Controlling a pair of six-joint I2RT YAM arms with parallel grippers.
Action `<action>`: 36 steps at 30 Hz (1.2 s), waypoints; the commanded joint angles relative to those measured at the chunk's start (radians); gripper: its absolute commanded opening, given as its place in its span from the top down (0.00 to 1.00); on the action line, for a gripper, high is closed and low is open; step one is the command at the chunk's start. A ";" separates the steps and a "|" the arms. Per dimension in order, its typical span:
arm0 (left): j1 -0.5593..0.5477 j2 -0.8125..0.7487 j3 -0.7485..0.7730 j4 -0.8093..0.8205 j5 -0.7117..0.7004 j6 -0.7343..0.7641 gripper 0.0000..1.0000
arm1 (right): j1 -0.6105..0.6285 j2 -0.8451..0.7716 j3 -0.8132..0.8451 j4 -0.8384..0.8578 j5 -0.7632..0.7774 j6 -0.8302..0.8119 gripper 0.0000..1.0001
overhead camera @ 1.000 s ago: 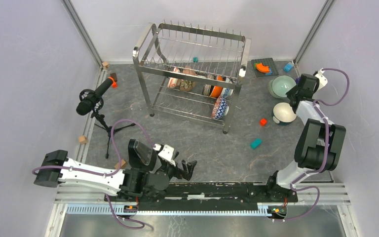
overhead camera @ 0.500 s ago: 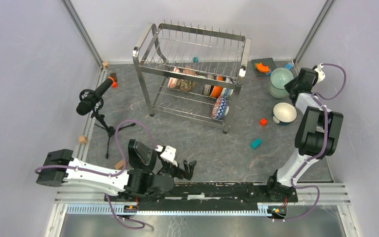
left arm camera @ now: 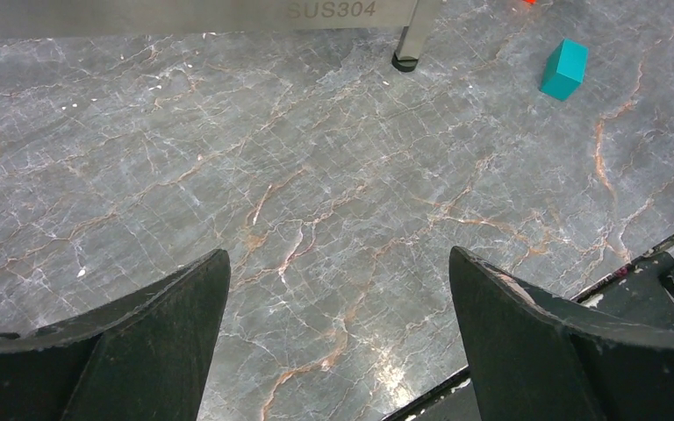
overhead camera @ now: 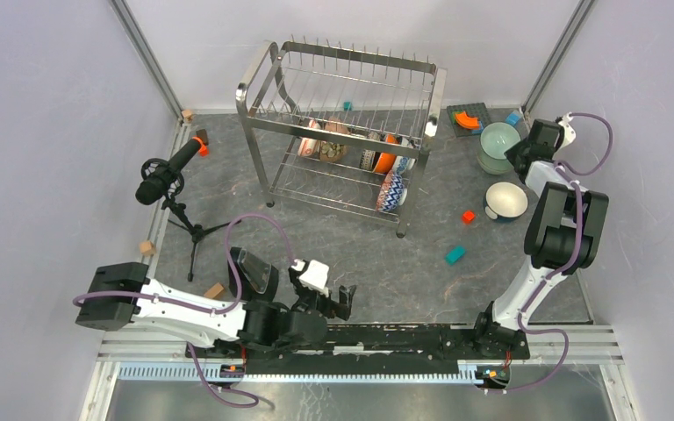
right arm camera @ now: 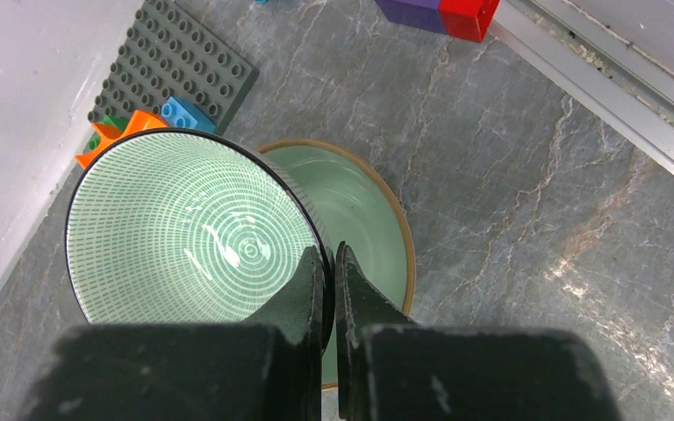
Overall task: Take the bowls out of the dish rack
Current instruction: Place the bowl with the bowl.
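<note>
Right of the dish rack: the right claw holds a striped green bowl by its rim, over a plain pale green bowl that sits on the table.
Risk, placement: the striped green bowl looks shifted to one side of the lower one. Released like that, it could tip, clack on the brown rim or slide out onto the table.
Risk, contact: from where I stand I cannot tell whether the striped bowl already rests in the lower bowl or hangs just above it. A drop from any height could chip either one.
Risk, grip: a narrow pinch on a glazed rim may slip, or let the bowl swing, if the arm moves quickly.
Risk, clutter: a grey studded plate lies just beside these bowls, right of the rack's far corner. A rolling bowl could knock into it.
Right claw: pinched almost closed, one finger inside the rim and one outside, gripping only the thin wall.
Left claw: spread as wide as it goes, empty, hovering over bare table in front of the rack, with a teal block off toward the rack's front leg.
Inside the rack: the lower shelf holds a blue-and-white bowl at the front right corner, an orange bowl behind it and brownish bowls further left. I'd judge much of the unloading remains.
Also right of the rack: a white bowl stands upright on the table.
</note>
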 commanded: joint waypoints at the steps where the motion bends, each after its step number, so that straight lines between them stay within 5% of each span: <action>1: 0.001 0.018 0.046 0.019 -0.058 -0.020 0.00 | -0.007 0.005 0.055 0.032 0.005 -0.003 1.00; 13: 0.001 0.045 0.051 0.019 -0.053 -0.032 0.00 | -0.011 0.033 0.063 -0.009 0.016 -0.024 1.00; 28: 0.002 0.062 0.055 0.019 -0.044 -0.040 0.00 | -0.019 0.015 0.097 -0.044 -0.017 -0.040 0.58; 36: 0.001 0.046 0.045 0.019 -0.029 -0.046 0.00 | -0.022 -0.028 0.116 -0.110 0.028 -0.082 0.53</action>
